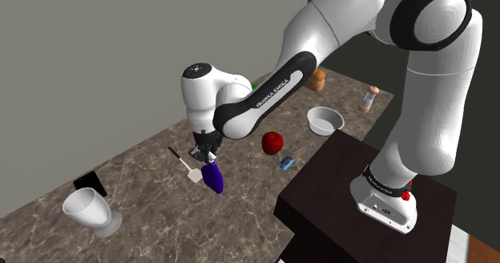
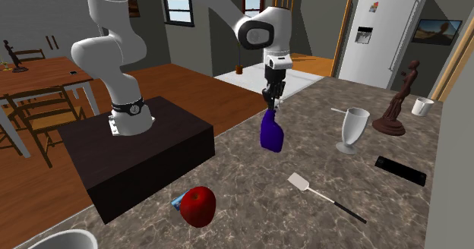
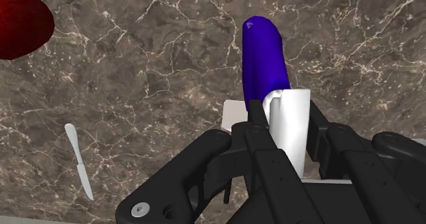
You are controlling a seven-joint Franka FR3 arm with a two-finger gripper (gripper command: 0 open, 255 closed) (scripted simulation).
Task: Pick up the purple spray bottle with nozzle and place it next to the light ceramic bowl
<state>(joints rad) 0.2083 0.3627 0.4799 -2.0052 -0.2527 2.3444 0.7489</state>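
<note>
The purple spray bottle (image 1: 213, 178) (image 2: 271, 133) (image 3: 263, 59) has a white nozzle head (image 3: 288, 123). My gripper (image 1: 207, 152) (image 2: 272, 103) (image 3: 287, 120) is shut on that white head, and the purple body hangs tilted below it, close over the marble counter (image 1: 152, 181). Whether the bottle's base touches the counter I cannot tell. The light bowl (image 1: 324, 121) (image 2: 61, 240) stands on the counter beyond a red apple (image 1: 272, 142) (image 2: 198, 206) (image 3: 20, 24), well away from the bottle.
A white spatula (image 1: 186, 163) (image 2: 323, 194) lies right beside the bottle. A white goblet (image 1: 90, 209) (image 2: 353, 128) and a black phone (image 1: 88, 183) sit further off. A small blue item (image 1: 286, 163), an orange jar (image 1: 317, 79) and a shaker (image 1: 368, 99) lie near the bowl. The dark stand (image 1: 336, 189) borders the counter.
</note>
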